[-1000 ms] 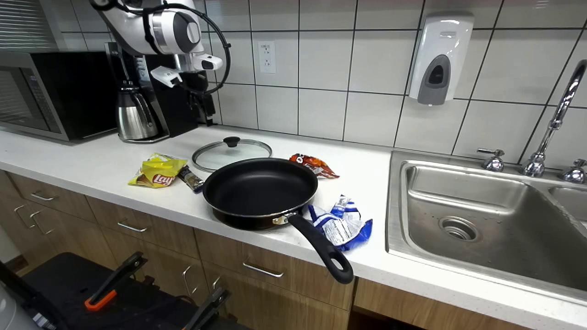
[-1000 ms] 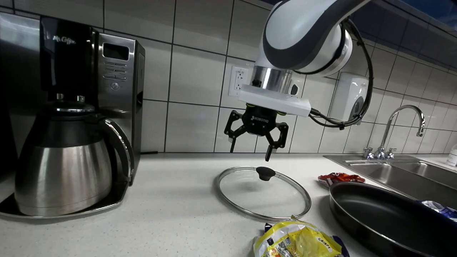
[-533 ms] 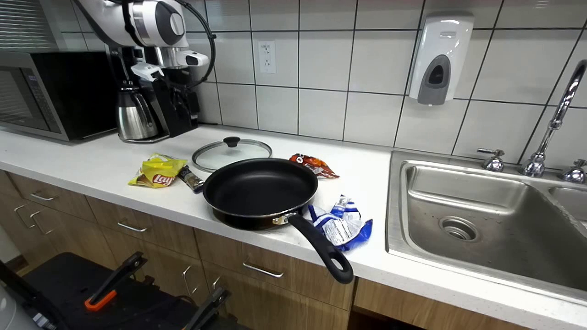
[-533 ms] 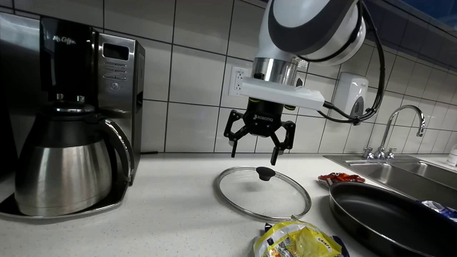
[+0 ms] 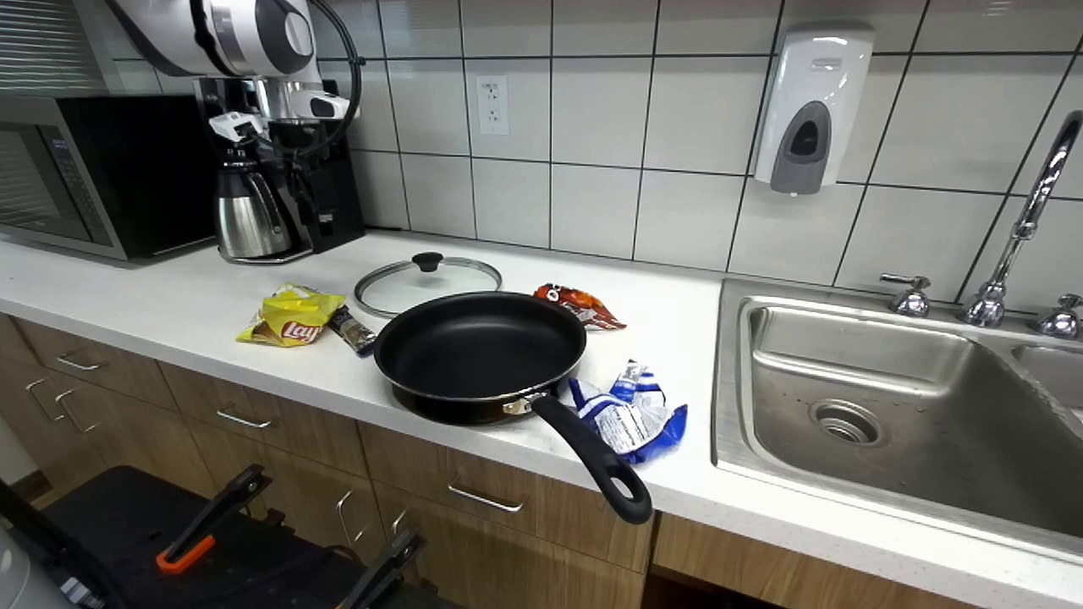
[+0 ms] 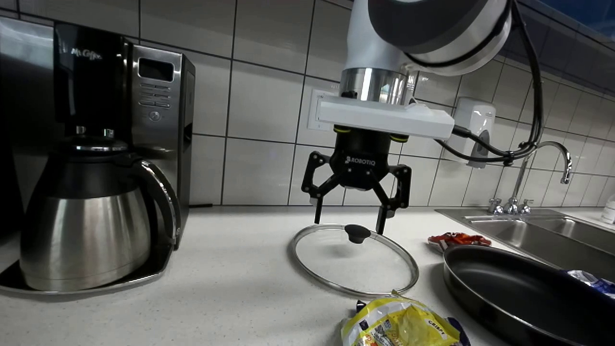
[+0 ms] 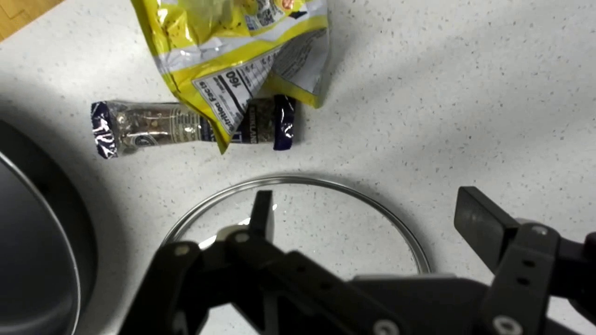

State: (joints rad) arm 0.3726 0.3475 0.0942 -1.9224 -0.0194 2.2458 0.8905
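Note:
My gripper [image 6: 349, 228] hangs above the counter with its jaws wide apart and nothing between them. Beneath it lies a round glass lid [image 7: 335, 223] with a metal rim; its black knob [image 6: 357, 233] shows in both exterior views and is hidden in the wrist view. One finger [image 7: 261, 209] overlaps the lid in the wrist view, while the opposite finger [image 7: 479, 218] appears beyond the rim. A yellow chip bag [image 7: 242, 42] rests partly over a wrapped snack bar [image 7: 153, 123] beside the lid. The black frying pan [image 5: 478, 347] stands close by, its handle [image 5: 592, 457] over the counter edge.
A coffee maker with a steel carafe [image 6: 86, 235] stands at the back near the arm, beside a microwave [image 5: 110, 169]. Red [image 5: 579, 306] and blue [image 5: 630, 414] bags lie around the pan. A sink [image 5: 846, 364] with a faucet [image 5: 1015, 228] is set into the counter.
The arm has shifted toward the coffee maker, nearer the lid. The jaws have stayed open. Lid, pan and bags have not moved.

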